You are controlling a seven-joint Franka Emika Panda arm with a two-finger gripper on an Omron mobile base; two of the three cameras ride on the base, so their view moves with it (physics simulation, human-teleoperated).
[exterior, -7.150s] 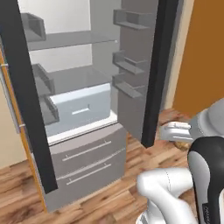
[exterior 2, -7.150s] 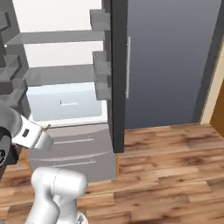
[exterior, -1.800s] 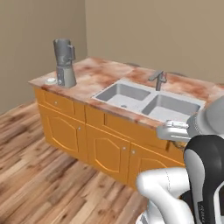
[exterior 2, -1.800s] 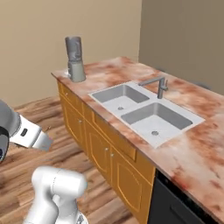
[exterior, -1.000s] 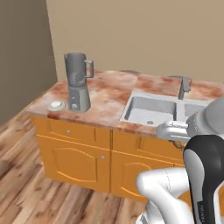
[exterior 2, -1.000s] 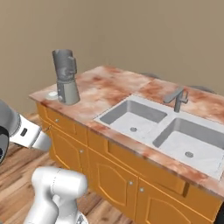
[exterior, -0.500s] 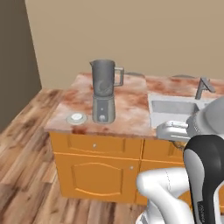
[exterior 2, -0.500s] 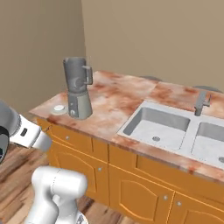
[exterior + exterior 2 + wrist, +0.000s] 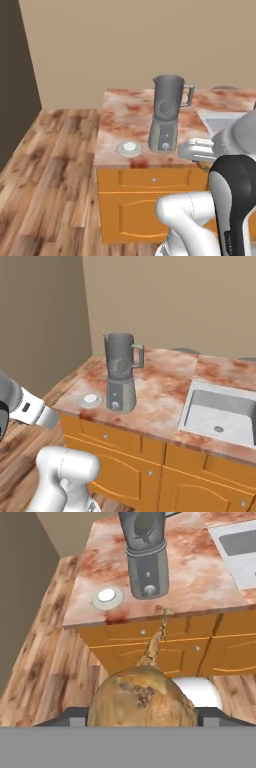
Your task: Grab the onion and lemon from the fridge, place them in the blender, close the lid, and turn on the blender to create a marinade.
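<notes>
onion point(image 9: 142, 699) held in pincer point(image 9: 142, 718) — blender point(image 9: 146, 557), lid point(image 9: 107, 596) beside it

onion point(image 9: 142, 699): tan-brown, darker blotch | blender point(image 9: 167, 114): grey, translucent jar | lid point(image 9: 130, 148): grey, white centre | tabletop point(image 9: 165, 386): mottled reddish-pink marble | cabinets point(image 9: 125, 461): orange | floor point(image 9: 45, 175): brown wood planks

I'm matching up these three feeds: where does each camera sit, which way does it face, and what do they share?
Left base view: behind the arm to its left, facing the counter; the white arm rises lower right.
Right base view: behind to its right, facing the counter and sink; arm lower left.
Hand view: on the hand, looking along the gripper over the held onion.
All show the blender and lid beside it.
</notes>
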